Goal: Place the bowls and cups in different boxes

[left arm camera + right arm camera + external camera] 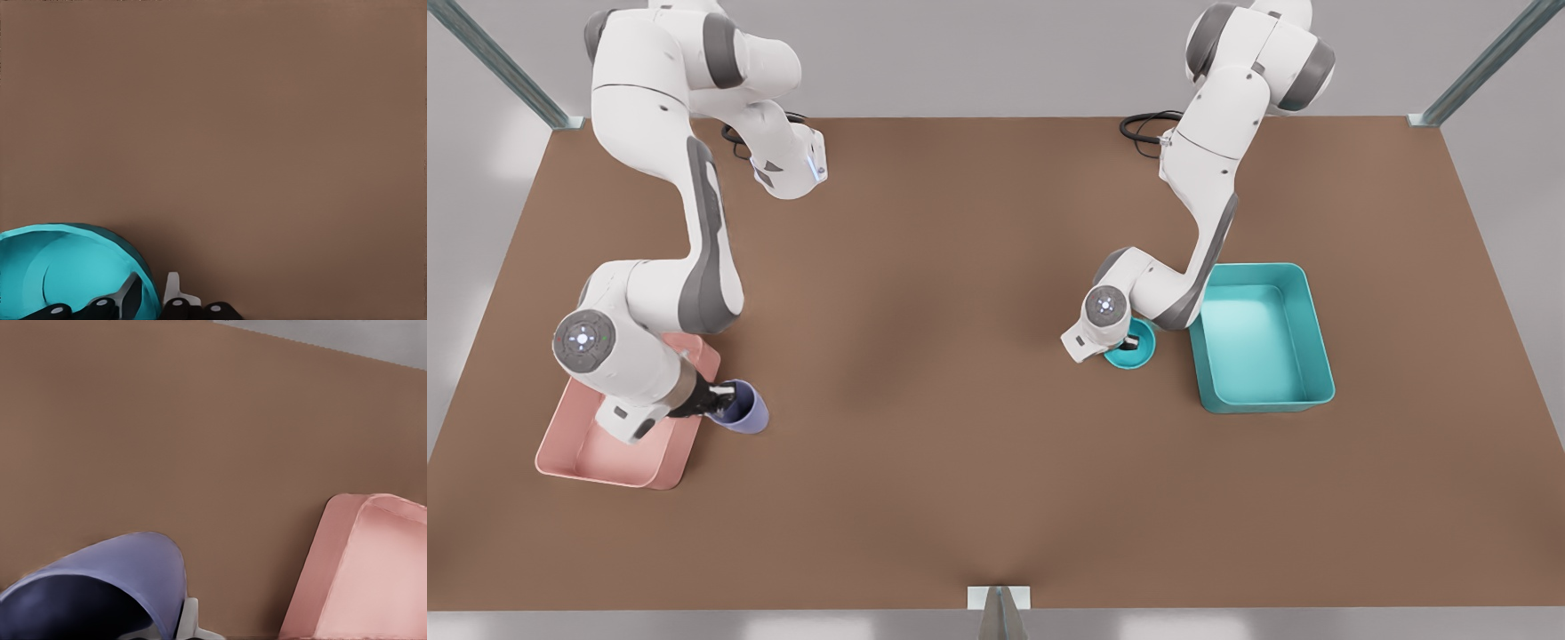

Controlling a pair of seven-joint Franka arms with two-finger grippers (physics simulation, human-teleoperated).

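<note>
Bowls and cups come down to two pieces: a small round teal bowl (1130, 345) sitting on the brown table (925, 373) just beside the large teal rectangular open-top box (1261, 337), at the box's nine o'clock in the front view, and a lavender-blue tapered tumbler cup (743, 406) at the three o'clock edge of the pale pink rectangular open-top box (627, 418).

Our left gripper (151, 300) straddles the bowl's rim, one finger inside and one outside, clenched on the wall as far as we judge. Our right gripper (175, 623) pinches the cup's rim the same way, and the cup looks tilted in the right wrist view; whether it rests on the table or hangs clear of it, we cannot tell.

We judge the step in hand as the carry into the boxes. To do it well, we lift each piece straight up until its base clears the box wall, then travel sideways: the bowl toward three o'clock, the cup toward nine o'clock. A rim pinch lets a piece swing, so we move slowly and keep the wrists level.

Both near walls are the edges to mind. Each box floor looks bare, though the right arm hides part of the pink one, and the wide table between the arms lies open, so the arms are well apart.
</note>
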